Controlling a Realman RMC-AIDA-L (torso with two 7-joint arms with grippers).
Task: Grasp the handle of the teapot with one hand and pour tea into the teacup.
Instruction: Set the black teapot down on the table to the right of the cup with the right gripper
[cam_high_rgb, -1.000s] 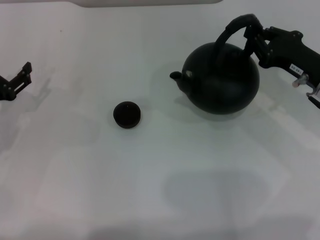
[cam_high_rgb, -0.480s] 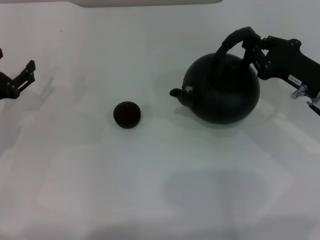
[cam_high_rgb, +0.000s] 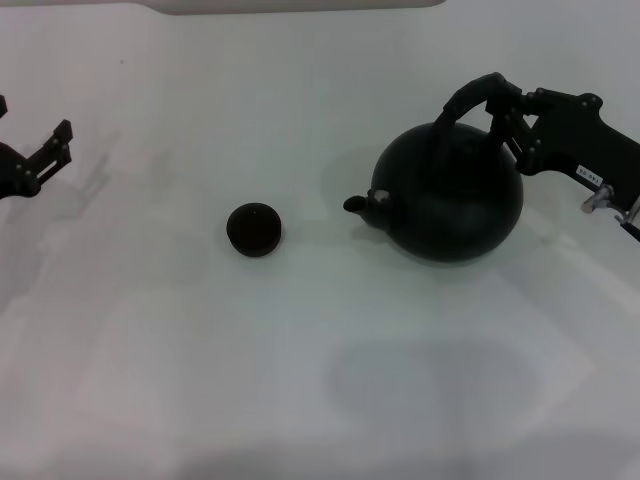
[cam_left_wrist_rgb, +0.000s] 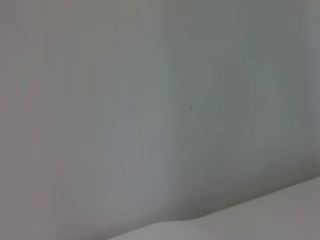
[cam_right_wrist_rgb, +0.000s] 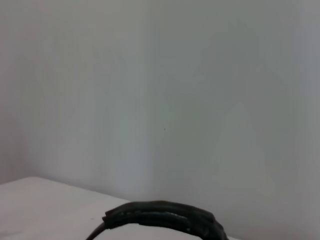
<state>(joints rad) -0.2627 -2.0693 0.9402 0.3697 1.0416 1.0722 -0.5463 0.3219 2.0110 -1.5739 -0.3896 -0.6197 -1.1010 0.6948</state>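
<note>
The dark round teapot (cam_high_rgb: 450, 200) is at the right of the white table, its short spout (cam_high_rgb: 356, 204) pointing left toward the teacup. My right gripper (cam_high_rgb: 508, 108) is shut on the right side of the arched black handle (cam_high_rgb: 462, 97), whose ribbed crown also shows in the right wrist view (cam_right_wrist_rgb: 160, 220). I cannot tell if the pot rests on the table or hangs just above it. The tiny dark teacup (cam_high_rgb: 253, 229) stands left of the spout, a clear gap away. My left gripper (cam_high_rgb: 35, 160) is open and empty at the far left edge.
The white table (cam_high_rgb: 300, 380) has a pale raised edge along the back (cam_high_rgb: 300, 5). The left wrist view shows only bare pale surface.
The teapot has come toward me with the right gripper, and its spout now sits lower. The left gripper shifted slightly early on, then stayed still. The teacup has not moved.
</note>
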